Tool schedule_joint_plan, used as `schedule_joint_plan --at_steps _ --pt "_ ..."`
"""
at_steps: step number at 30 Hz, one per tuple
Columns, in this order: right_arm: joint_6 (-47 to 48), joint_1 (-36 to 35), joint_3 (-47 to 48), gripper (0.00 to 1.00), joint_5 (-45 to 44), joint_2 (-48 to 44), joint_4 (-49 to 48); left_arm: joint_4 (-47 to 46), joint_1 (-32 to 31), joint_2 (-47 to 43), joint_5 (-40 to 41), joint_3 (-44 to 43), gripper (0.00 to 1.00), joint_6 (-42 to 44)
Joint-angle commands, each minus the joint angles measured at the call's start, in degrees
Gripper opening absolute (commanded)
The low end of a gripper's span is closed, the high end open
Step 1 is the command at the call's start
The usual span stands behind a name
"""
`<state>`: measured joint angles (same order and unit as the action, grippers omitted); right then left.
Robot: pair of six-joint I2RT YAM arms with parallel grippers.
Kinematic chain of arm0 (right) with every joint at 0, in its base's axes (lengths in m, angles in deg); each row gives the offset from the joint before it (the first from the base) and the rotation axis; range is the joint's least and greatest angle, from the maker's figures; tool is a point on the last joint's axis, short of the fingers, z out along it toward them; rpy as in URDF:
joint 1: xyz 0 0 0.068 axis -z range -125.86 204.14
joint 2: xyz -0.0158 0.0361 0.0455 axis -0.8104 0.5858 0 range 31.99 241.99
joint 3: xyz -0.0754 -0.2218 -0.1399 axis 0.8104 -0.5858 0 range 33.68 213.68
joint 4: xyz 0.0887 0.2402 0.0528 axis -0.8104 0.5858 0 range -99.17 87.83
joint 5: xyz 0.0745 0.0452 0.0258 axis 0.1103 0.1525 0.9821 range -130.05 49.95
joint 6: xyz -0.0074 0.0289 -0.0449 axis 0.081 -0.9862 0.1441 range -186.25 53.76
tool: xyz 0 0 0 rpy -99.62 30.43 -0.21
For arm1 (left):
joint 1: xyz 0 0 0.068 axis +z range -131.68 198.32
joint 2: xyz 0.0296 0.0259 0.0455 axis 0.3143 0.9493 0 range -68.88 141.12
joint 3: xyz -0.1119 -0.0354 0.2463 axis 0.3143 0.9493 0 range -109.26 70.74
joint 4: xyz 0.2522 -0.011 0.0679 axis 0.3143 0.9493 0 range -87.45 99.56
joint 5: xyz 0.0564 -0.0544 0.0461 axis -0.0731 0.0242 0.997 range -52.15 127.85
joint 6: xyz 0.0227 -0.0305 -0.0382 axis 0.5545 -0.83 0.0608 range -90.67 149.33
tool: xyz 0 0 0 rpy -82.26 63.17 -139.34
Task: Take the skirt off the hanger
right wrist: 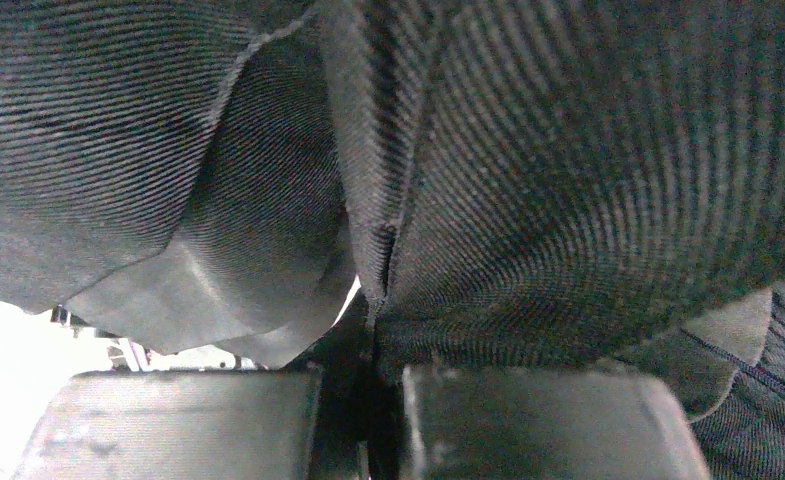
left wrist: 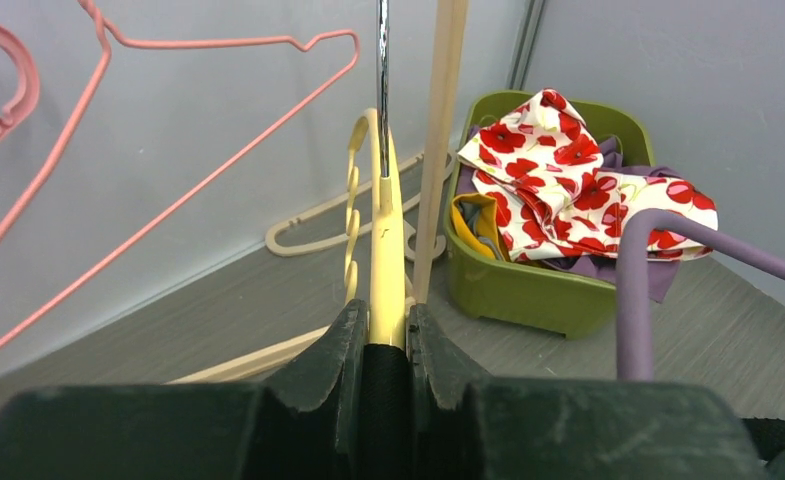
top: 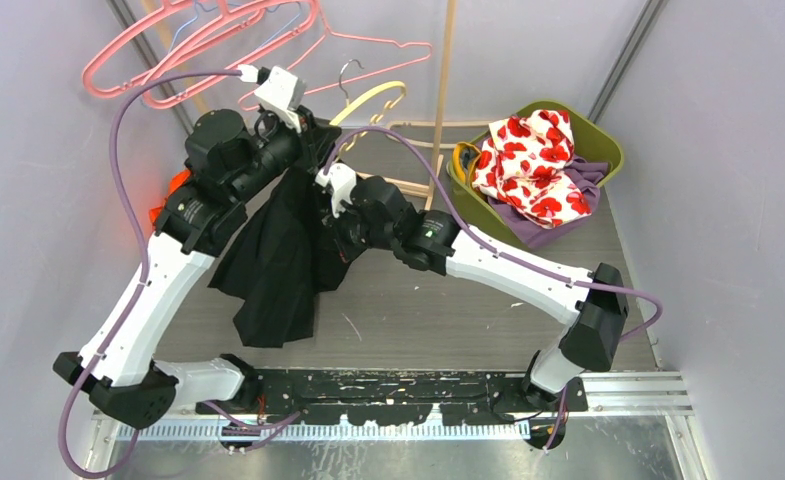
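A black skirt (top: 278, 265) hangs from a pale yellow hanger (top: 373, 100) held up over the table. My left gripper (top: 313, 140) is shut on the hanger's yellow body (left wrist: 386, 250), with black fabric (left wrist: 384, 400) pinched between its jaws below the plastic. The hanger's metal hook (left wrist: 382, 80) rises straight up in the left wrist view. My right gripper (top: 336, 235) is shut on a fold of the skirt (right wrist: 388, 200), which fills the whole right wrist view. The skirt's lower hem drapes onto the table at the left.
A green bin (top: 608, 150) with red-and-white floral cloth (top: 533, 160) and purple cloth stands at the back right; it also shows in the left wrist view (left wrist: 528, 285). Pink hangers (top: 198, 45) hang at the back left. A wooden rack pole (top: 443, 100) stands behind the arms.
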<state>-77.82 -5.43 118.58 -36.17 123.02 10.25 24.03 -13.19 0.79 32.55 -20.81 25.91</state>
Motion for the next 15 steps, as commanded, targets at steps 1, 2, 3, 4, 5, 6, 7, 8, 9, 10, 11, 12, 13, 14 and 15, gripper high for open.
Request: schedule_joint_plan --at_steps 1,2,3,4,5,6,7,8,9,10,11,12,13,14,15 --pt "2.16 -0.82 -0.21 0.01 1.57 1.46 9.41 -19.9 0.0 -0.74 1.35 -7.26 0.0 2.16" --pt "2.1 -0.81 -0.29 0.01 1.62 1.32 9.33 -20.21 -0.04 -0.23 1.23 -7.27 0.0 2.19" --pt "2.08 -0.82 -0.34 0.01 1.77 1.2 9.32 -20.61 -0.03 0.15 0.9 -7.13 0.0 2.19" --pt "2.08 -0.85 -0.59 0.01 1.94 1.06 9.33 -21.13 -0.04 0.63 0.73 -6.82 0.0 2.05" --pt "2.04 -0.83 -0.83 0.01 2.24 0.82 9.24 -21.76 0.0 0.95 0.55 -6.42 0.0 1.9" --pt "2.0 -0.81 -0.98 0.01 2.52 0.64 9.28 -22.39 -0.03 1.25 0.42 -5.96 0.01 1.66" --pt "1.99 -0.85 -1.18 0.01 2.69 0.5 9.32 -23.04 -0.04 1.59 0.34 -5.6 0.06 1.46" --pt "2.04 -0.82 -1.49 0.01 2.74 0.29 9.32 -23.65 -0.06 1.94 0.11 -5.42 0.11 1.33" --pt "2.12 -0.81 -1.84 0.01 2.68 0.1 9.42 -23.97 -0.05 2.37 -0.3 -5.51 0.13 1.31" --pt "2.28 -0.81 -1.97 0.01 2.61 -0.08 9.48 -24.2 -0.06 2.61 -0.84 -5.73 0.13 1.43" --pt "2.53 -0.81 -2.06 0.01 2.59 -0.14 9.61 -24.57 -0.05 2.66 -1.27 -5.96 0.13 1.54" --pt "2.68 -0.81 -2.14 0.01 2.43 -0.22 9.9 -25.01 -0.06 2.66 -1.37 -6.18 0.13 1.5" --pt "2.84 -0.81 -2.19 0.01 2.37 -0.24 10.0 -25.48 -0.05 2.66 -1.27 -6.33 0.13 1.49" --pt "3.09 -0.81 -2.2 0.01 2.37 -0.28 10.21 -25.71 -0.05 2.56 -0.98 -6.4 0.14 1.49" --pt "3.33 -0.81 -2.13 0.01 2.47 -0.31 10.57 -25.57 -0.05 2.38 -0.53 -6.77 0.14 1.3"
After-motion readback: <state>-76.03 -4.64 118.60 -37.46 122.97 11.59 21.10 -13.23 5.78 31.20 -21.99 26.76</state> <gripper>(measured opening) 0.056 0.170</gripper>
